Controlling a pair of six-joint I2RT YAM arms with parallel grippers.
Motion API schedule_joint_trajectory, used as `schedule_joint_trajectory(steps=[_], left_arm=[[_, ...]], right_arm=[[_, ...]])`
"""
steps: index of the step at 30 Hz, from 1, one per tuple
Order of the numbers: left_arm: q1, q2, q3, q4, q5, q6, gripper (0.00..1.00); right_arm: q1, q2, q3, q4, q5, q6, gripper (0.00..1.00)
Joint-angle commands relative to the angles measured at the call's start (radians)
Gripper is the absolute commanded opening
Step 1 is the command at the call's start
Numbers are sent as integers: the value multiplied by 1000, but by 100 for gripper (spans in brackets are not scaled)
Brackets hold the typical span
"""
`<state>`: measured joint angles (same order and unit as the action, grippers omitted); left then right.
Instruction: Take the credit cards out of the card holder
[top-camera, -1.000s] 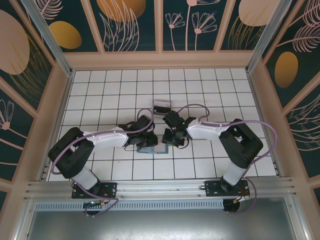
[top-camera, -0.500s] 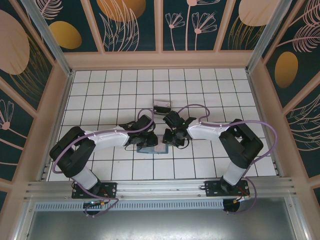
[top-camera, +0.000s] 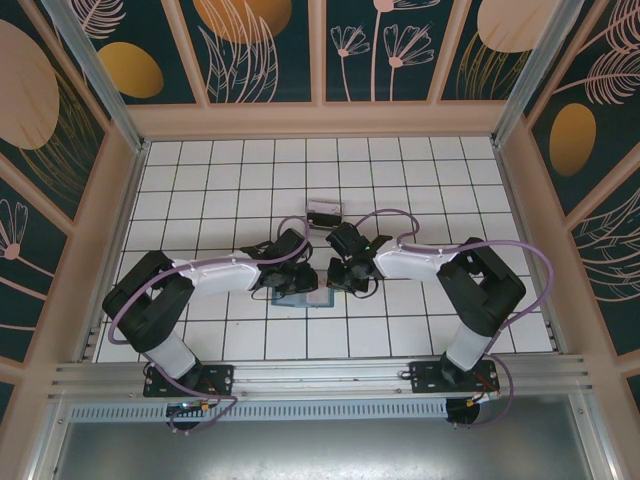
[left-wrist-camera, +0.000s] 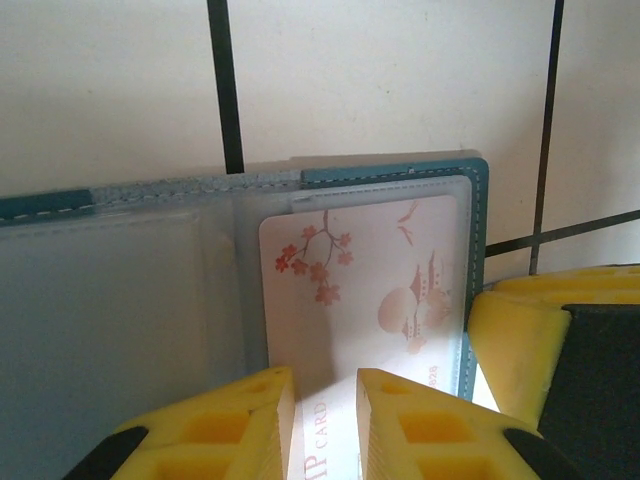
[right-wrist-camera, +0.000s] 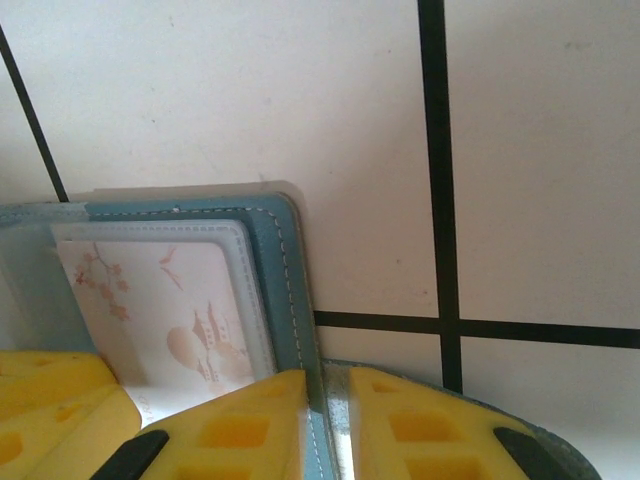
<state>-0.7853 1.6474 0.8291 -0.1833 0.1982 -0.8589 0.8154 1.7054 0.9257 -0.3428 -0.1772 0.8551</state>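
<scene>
Teal card holder (top-camera: 300, 298), a flat bifold with rounded corners and a pale line of stitching along its border, lies open on the white tiled table (top-camera: 420, 170), near the middle and between the two wrists. Its inner face carries clear, slightly glossy plastic sleeves. The right-hand sleeve holds a pale rectangular credit card (left-wrist-camera: 370, 290) printed with reddish blossom sprigs, birds and a small building, with lettering at its near end. The table surface is matte and divided by thin dark grout lines. Left gripper (left-wrist-camera: 325, 420), with blocky yellow ribbed fingertips, stands over the near end of the card. Its jaws are a narrow gap apart and the card's printed face shows in that gap, though it cannot be told whether the tips pinch it or merely rest on it. Right gripper (right-wrist-camera: 327, 420), fitted with the same yellow tips, is drawn in to a slit at the holder's right edge, with the teal stitched rim caught between the jaws. A small clear box (top-camera: 323, 213) sits on the tiles farther back, well apart from the holder.
</scene>
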Motion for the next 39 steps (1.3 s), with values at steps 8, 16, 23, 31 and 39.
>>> schedule_joint_trajectory(steps=[8,16,23,31,39], left_arm=[[28,-20,-32,7,-11,-6,25],[34,-69,-49,33,-6,-22,25],[38,-61,-57,41,3,-22,25],[37,-34,-62,8,-45,-12,25],[39,-18,-102,99,24,-27,25]], right_arm=[[2,36,-27,-9,-2,1,16],[2,31,-27,-14,0,1,15],[2,31,-23,-18,-1,1,15],[4,29,-21,-24,1,-2,15],[4,28,-18,-28,1,-3,15]])
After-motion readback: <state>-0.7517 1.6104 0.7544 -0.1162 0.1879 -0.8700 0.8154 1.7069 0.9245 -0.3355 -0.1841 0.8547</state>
